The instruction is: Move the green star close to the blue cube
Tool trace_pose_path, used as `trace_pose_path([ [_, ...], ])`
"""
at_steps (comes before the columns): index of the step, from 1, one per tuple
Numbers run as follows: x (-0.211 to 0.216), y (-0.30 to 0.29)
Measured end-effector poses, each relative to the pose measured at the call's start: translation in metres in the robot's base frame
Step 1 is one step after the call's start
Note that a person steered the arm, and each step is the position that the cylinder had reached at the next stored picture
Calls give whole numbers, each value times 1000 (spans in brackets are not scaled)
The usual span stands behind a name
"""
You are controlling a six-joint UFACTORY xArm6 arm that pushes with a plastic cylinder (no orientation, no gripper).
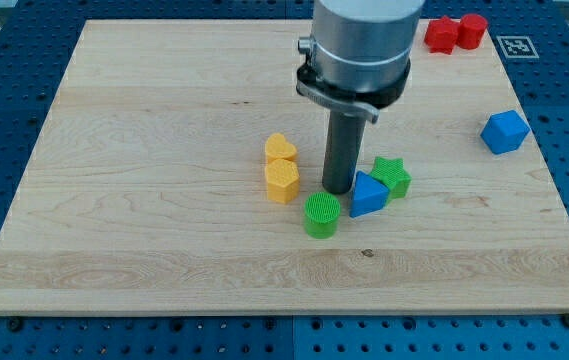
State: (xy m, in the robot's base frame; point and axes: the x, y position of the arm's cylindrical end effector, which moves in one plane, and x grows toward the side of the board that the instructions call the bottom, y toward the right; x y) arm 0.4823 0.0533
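Note:
The green star (393, 174) lies near the middle of the wooden board (144, 200), touching a blue triangular block (366, 195) on its left. The blue cube (505, 131) sits far off at the board's right edge. My tip (338, 190) stands just left of the blue triangular block and a short way left of the green star, just behind a green cylinder (322, 214).
Two yellow blocks, one heart-shaped (281, 149) and one below it (281, 181), lie left of my tip. Two red blocks (442, 35) (472, 30) sit at the view's top right corner of the board. A blue pegboard surrounds the board.

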Motion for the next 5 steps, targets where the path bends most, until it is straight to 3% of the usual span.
trace_pose_path([
  [3, -3, 40],
  [5, 19, 58],
])
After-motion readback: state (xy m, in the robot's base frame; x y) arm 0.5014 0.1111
